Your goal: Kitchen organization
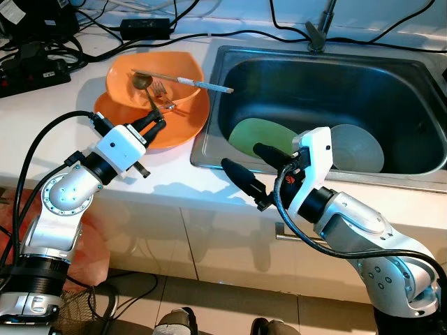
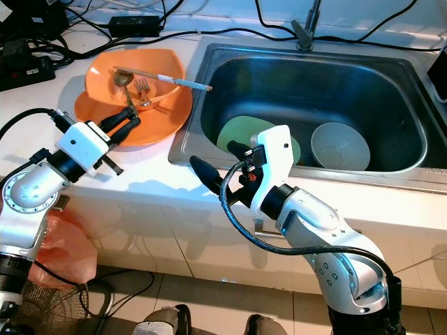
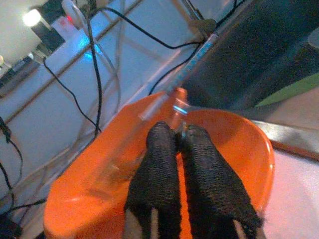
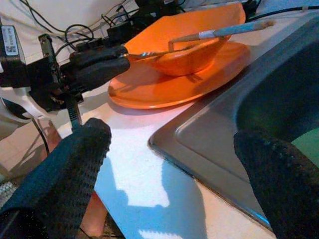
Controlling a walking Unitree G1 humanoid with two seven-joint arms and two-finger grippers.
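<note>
An orange bowl (image 1: 178, 68) sits on an orange plate (image 1: 187, 124) on the white counter, left of the steel sink (image 1: 209, 150). In the bowl lie a fork (image 1: 158, 93), a spoon and a long thin utensil whose handle sticks out over the sink. My left gripper (image 1: 157, 124) is at the bowl's near rim, shut on the spoon's handle (image 4: 149, 53). My right gripper (image 1: 241, 155) hangs open and empty over the sink's front left corner. A green plate (image 1: 258, 136) and a grey bowl (image 1: 357, 148) lie in the sink.
Black cables, a power strip (image 1: 31, 70) and an adapter (image 1: 145, 28) crowd the counter's back left. The faucet (image 1: 320, 31) stands behind the sink. An orange bag (image 1: 91, 258) lies on the floor by the cabinet.
</note>
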